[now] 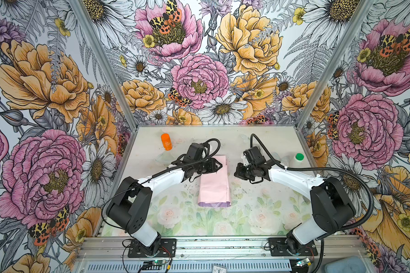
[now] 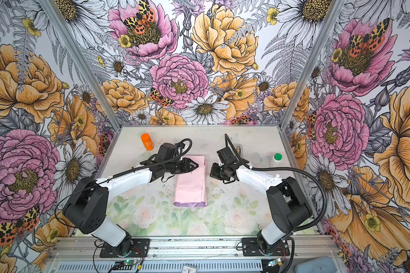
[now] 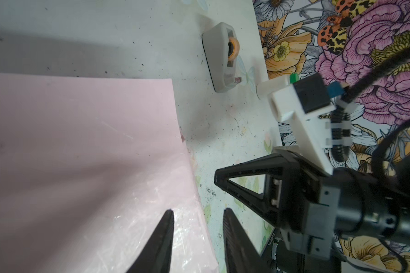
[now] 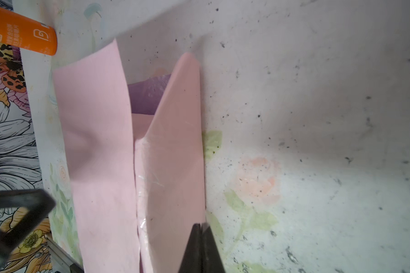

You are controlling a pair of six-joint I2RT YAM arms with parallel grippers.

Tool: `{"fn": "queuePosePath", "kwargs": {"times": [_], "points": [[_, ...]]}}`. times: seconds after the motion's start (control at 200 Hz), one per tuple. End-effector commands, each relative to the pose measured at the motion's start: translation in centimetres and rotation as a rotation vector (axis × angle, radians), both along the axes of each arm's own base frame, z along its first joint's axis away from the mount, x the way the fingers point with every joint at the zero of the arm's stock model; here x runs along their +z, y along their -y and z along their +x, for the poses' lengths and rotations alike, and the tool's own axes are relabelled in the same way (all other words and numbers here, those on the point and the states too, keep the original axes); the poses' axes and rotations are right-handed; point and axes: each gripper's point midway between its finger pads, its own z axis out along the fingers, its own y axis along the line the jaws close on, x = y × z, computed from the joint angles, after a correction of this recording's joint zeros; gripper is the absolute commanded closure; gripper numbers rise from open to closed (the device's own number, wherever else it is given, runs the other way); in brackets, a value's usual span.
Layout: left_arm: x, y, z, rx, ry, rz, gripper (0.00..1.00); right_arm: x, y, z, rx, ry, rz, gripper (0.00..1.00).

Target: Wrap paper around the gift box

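Note:
The paper [image 1: 214, 186] [image 2: 191, 186] lies folded into a long packet at mid-table, pale pink side out. A lilac strip shows at its near end, and lilac also shows inside the far opening in the right wrist view. The gift box is hidden. Shiny clear tape [image 4: 140, 182] glints along the seam between the two flaps of the paper [image 4: 100, 153]. My left gripper [image 1: 219, 165] [image 2: 195, 165] [image 3: 198, 210] hovers open over the far part of the paper [image 3: 81, 141], one finger above the sheet, one past its edge. My right gripper [image 1: 235, 170] [image 2: 211, 172] [image 4: 200, 224] is shut, tips at the packet's right edge.
An orange bottle [image 1: 166, 141] [image 2: 147, 141] [image 4: 19, 35] stands at the back left. A white bottle with a green cap [image 1: 298, 158] [image 2: 277, 158] stands at the right. A grey tape dispenser [image 3: 219, 56] sits behind the right arm. Floral walls enclose three sides.

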Motion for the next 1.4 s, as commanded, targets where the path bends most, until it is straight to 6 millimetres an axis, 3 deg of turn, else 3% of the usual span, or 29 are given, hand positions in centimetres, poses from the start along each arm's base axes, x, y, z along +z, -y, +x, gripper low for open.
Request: {"fn": "queuePosePath", "kwargs": {"times": [0.0,0.15,0.28,0.5,0.841,1.146,1.391], "points": [[1.0,-3.4,0.2,0.110,0.000,0.084,0.58,-0.4,0.1,0.4,-0.041,0.019,-0.025,1.00],[-1.7,-7.8,-1.7,0.222,-0.111,0.111,0.52,-0.5,-0.5,0.2,-0.042,0.021,-0.034,1.00],[-3.6,-9.2,-3.6,0.247,-0.176,0.105,0.51,-0.8,-1.1,-0.1,-0.041,0.019,-0.041,1.00],[-4.5,-8.8,-5.0,0.236,-0.207,0.050,0.50,-0.9,-1.9,-0.3,-0.037,0.026,-0.041,1.00],[-5.3,-7.6,-4.5,0.219,-0.200,0.028,0.51,-0.8,-2.8,-0.7,-0.030,0.033,-0.042,1.00],[-4.5,-5.3,-4.3,0.166,-0.182,0.007,0.52,-0.2,-3.4,-1.2,-0.042,0.044,-0.030,1.00],[-4.3,-5.6,-4.2,0.174,-0.176,0.034,0.52,0.4,-3.4,-1.4,-0.063,0.058,-0.026,1.00]]}}
